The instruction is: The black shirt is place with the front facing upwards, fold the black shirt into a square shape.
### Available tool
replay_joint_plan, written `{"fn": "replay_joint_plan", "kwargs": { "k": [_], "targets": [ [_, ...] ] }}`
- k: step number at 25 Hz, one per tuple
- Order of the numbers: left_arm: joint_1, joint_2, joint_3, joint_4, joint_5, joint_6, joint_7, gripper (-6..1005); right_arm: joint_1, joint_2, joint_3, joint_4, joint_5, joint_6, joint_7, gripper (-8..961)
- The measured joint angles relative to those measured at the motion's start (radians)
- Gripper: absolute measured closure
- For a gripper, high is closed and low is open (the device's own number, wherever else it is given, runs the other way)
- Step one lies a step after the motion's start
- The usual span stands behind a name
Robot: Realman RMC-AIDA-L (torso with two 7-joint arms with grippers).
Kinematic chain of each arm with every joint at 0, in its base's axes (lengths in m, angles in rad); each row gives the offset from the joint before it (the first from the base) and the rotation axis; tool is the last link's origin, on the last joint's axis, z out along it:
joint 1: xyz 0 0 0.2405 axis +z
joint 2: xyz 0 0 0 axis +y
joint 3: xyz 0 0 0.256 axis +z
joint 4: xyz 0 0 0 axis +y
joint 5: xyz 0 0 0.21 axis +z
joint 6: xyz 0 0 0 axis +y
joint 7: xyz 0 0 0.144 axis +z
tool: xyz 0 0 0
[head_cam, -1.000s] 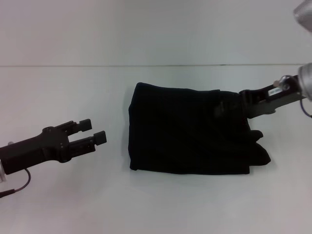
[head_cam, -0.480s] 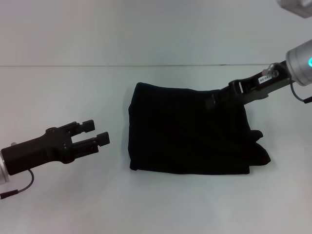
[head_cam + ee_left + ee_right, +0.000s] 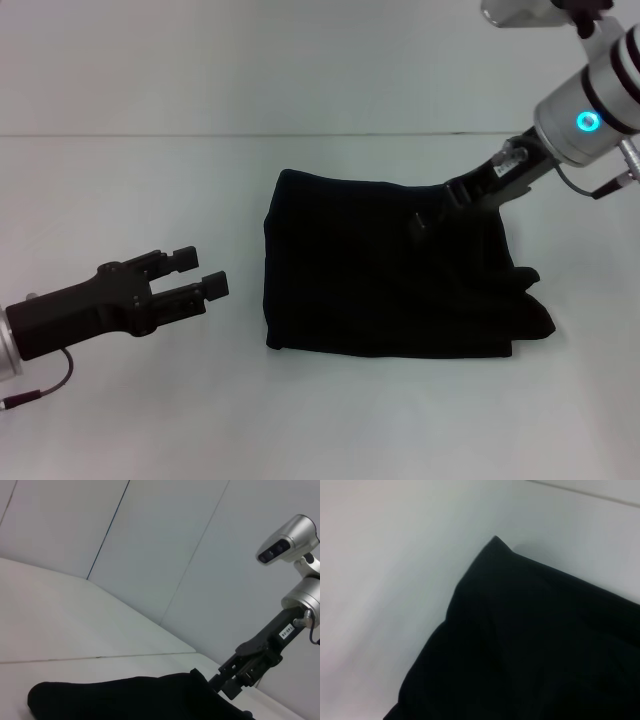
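Now you see the black shirt (image 3: 385, 270) lying folded into a rough rectangle mid-table (image 3: 130, 190). Your left gripper (image 3: 200, 272) hovers open and empty to its left. Your right gripper (image 3: 425, 220) sits over its far right edge; you cannot tell its grip.

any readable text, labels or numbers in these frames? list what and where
Small white label on the right arm's link, behind the right gripper: dark print in the head and left wrist views, too small to read.
Black shirt: folded, no lettering or neck label showing in any view.
Left gripper: no markings visible.
Table: no text.
So nothing here can be quoted.
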Motion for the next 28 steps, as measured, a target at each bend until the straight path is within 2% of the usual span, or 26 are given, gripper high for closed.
{"fn": "replay_joint_plan", "kwargs": {
  "k": [8,14,23,28],
  "targets": [
    [0.002,-0.004,0.001,0.0,0.0,-0.001,-0.004,200,0.03,0.018,-0.042,-0.008,-0.032,0.004,0.007,237],
    [0.01,-0.004,0.003,0.0,0.005,-0.032,-0.002,200,0.039,0.024,-0.068,-0.004,-0.037,0.017,0.016,237],
    [0.011,-0.01,0.005,-0.014,0.149,-0.165,0.0,201,0.043,0.03,-0.089,0.005,-0.037,0.027,0.018,238],
    [0.011,-0.016,0.003,-0.014,0.156,-0.171,0.0,200,0.046,0.035,-0.128,0.016,-0.038,0.043,0.018,238]
  ]
}}
